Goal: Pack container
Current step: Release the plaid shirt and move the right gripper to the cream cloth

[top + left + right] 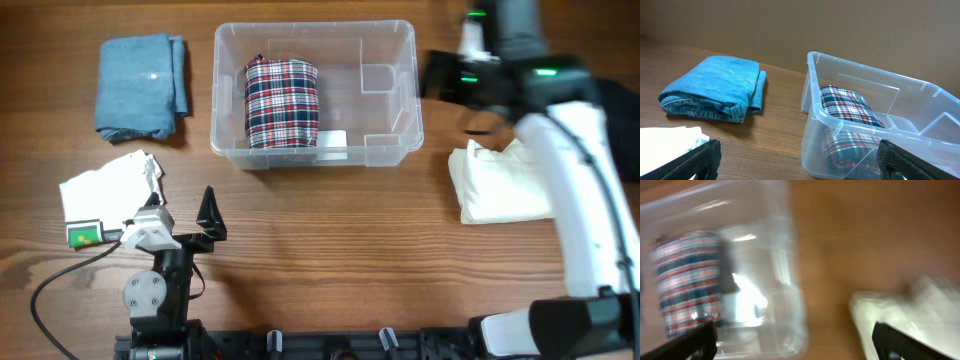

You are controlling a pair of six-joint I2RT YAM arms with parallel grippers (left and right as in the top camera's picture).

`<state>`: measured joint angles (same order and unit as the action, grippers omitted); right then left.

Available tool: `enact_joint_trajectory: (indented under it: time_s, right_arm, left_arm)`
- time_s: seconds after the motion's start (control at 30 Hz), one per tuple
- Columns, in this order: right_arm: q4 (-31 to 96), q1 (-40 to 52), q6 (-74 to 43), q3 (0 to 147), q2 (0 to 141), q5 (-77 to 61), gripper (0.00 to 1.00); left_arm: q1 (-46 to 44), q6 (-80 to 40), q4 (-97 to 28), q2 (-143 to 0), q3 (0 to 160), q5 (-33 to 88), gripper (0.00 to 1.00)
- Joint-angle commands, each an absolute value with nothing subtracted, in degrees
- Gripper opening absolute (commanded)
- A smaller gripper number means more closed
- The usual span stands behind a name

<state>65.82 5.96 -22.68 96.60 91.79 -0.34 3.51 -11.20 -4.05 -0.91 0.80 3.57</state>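
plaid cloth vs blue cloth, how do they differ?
The plaid cloth is a red, white and navy check; the blue cloth is plain denim. The plaid cloth sits inside the container; the blue cloth lies on the table outside it. Both are folded.

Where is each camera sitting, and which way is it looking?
Overhead: above the table, looking straight down at the container, the blue cloth, the left arm and the right arm.
Left wrist: low by the table, looking forward across it at the blue cloth and container; left fingers show in the bottom corners.
Right wrist: higher up, looking down, blurry, at the container and cream cloth; right fingers show in the bottom corners.
Shared: all three see the plaid cloth inside the container.
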Motion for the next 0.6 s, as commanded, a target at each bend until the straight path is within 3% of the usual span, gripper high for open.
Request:
enact_joint_trajectory:
  time_s: [0.0,0.2,0.57]
  right_arm:
    - [73.0,-4.9,-36.6,95.9,91.2,0.0,1.00]
    - [74.5,-17.2,-40.9,84.6,91.0,-5.0,1.00]
    - [63.7,-18.5,-48.6,61.7,90.6,-6.5,1.00]
  left_arm:
    - [4.0,-10.7,-4.1,-0.8,0.4,4.0,1.00]
    - [4.0,-10.7,-4.1,-0.8,0.4,4.0,1.00]
    - [4.0,-10.7,-4.1,-0.8,0.4,4.0,1.00]
